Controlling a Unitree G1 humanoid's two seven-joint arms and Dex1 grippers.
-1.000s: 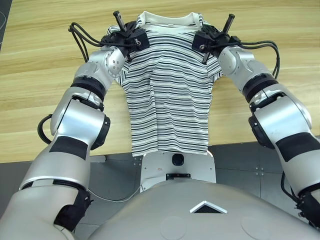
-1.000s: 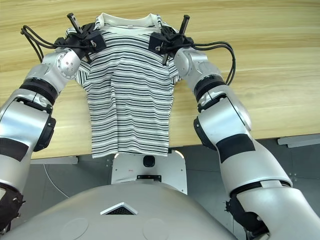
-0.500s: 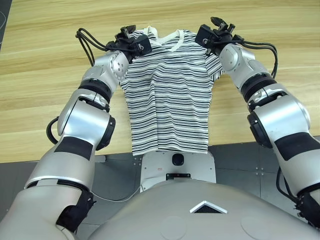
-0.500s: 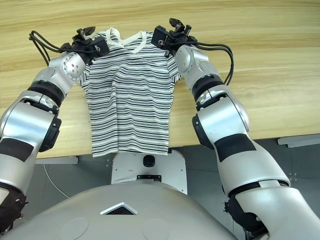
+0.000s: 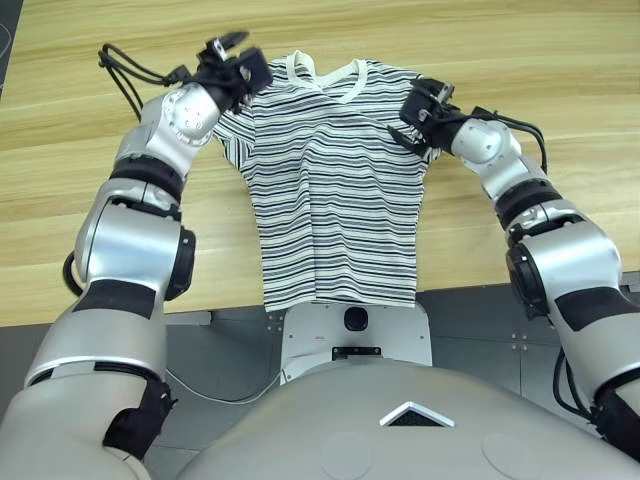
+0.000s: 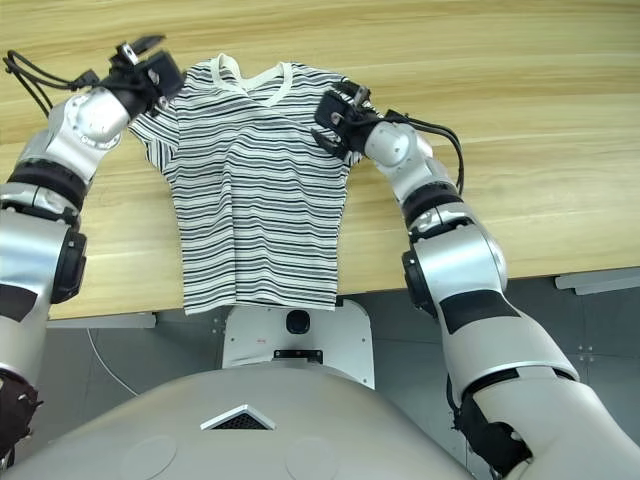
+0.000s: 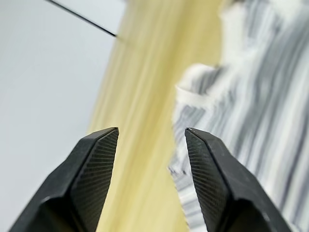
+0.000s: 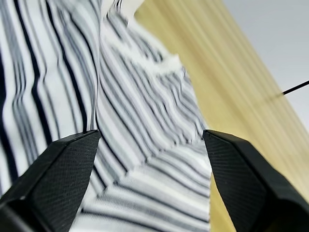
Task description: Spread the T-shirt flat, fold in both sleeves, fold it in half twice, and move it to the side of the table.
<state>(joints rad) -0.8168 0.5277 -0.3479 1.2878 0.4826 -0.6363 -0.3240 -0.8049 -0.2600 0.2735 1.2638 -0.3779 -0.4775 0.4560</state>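
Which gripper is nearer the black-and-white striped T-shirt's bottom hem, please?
Right. The right gripper is over the sleeve, partway toward the hem; the left gripper is farther back, beside the shoulder.

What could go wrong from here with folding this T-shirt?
The hem of the T-shirt hangs past the near edge of the table, so a tug might slide it off. The right sleeve lies creased beneath the open right tool; folding now may trap wrinkles. The open left tool sits over bare wood beside the left sleeve, so closing might miss cloth.
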